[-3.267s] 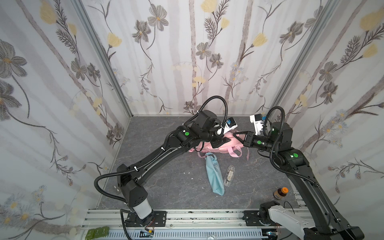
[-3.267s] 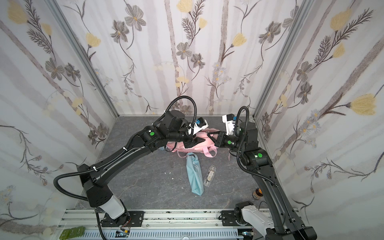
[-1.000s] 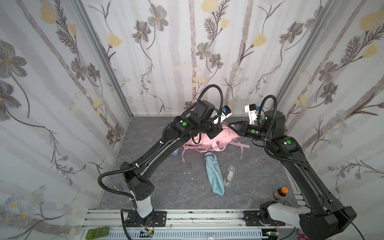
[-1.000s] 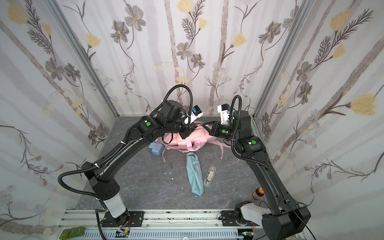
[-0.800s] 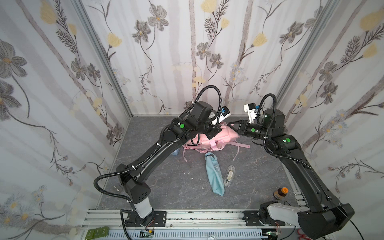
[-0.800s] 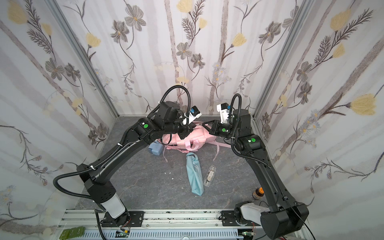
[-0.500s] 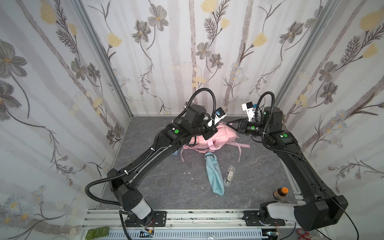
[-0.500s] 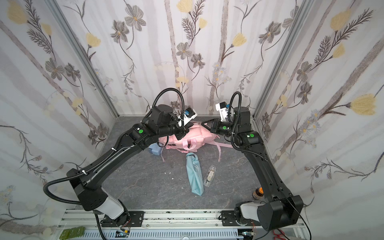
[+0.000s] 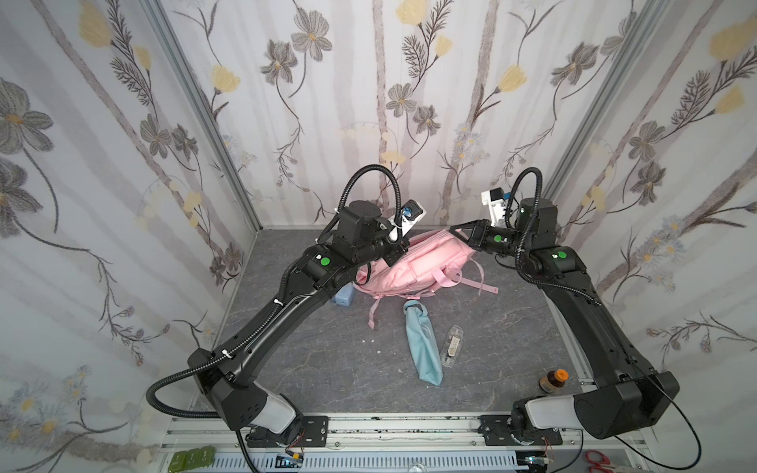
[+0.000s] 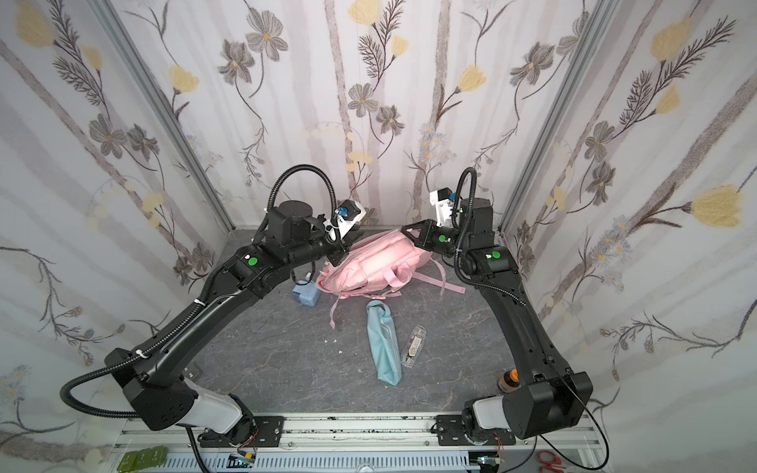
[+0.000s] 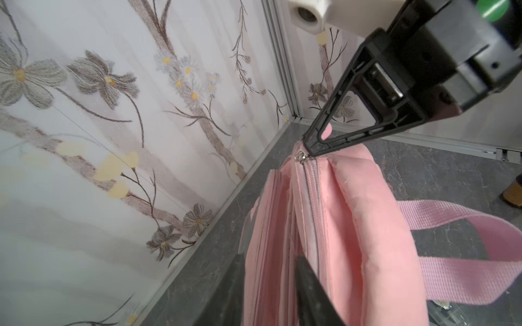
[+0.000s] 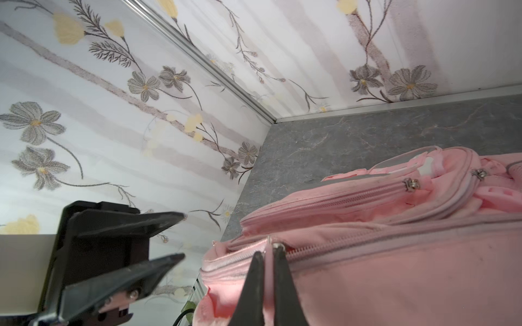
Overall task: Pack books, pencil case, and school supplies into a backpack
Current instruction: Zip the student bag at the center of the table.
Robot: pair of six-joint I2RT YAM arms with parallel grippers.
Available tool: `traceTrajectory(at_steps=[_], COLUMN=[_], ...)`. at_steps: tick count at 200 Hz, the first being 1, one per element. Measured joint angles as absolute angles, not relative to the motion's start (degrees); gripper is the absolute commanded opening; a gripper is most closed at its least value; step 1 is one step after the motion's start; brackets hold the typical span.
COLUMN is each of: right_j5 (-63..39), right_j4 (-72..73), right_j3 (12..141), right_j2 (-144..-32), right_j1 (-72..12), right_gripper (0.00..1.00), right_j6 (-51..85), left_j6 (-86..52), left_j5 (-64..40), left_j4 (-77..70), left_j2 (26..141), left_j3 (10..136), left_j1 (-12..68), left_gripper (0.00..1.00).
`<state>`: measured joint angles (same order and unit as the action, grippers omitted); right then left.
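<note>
Shifted toward far side: backpack (image 9: 413,262), on bench (image 9: 327,368), right end raised. Its left edge is straddled by left fingers (image 9: 399,254), newly released. The right fingers (image 9: 454,230) are clenched on its zipper end. Nearer lie pencil case (image 9: 424,348) and clear case (image 9: 450,346).

Left arm (image 9: 286,315) and right arm (image 9: 581,323) are matte black with pale grey bases (image 9: 274,411) and green dots (image 9: 325,261). Ribbed black cables (image 9: 373,167) and, seemingly, white camera mounts (image 9: 493,203) crown the wrists.
</note>
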<state>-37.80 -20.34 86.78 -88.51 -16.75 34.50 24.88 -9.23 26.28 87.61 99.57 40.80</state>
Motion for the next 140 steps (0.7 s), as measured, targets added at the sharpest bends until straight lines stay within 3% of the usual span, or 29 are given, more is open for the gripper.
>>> traceTrajectory(at_steps=[31, 52, 105, 140], right_j5=[-36.6, -36.5, -34.2, -33.9], right_j4=[-19.6, -20.0, -23.4, -26.0], right_j3=[87.4, 88.0, 88.7, 89.6], right_j2=[-88.9, -89.6, -88.1, -88.1], right_j1=[-20.8, -21.8, -23.2, -23.2], right_gripper=[0.0, 0.0, 0.0, 0.0], right_j6=[34.9, 34.9, 32.3, 30.5], left_j6=[21.1, 19.1, 18.4, 20.7], left_j5=[-11.8, -13.2, -13.3, -13.3], left_j4=[29.2, 30.7, 31.9, 32.9], left_j2=[89.4, 90.1, 90.0, 91.2], left_j3=[102.3, 102.5, 100.8, 101.8], left_j1=[40.7, 40.7, 40.9, 40.8], left_gripper=[0.57, 0.44, 0.23, 0.22])
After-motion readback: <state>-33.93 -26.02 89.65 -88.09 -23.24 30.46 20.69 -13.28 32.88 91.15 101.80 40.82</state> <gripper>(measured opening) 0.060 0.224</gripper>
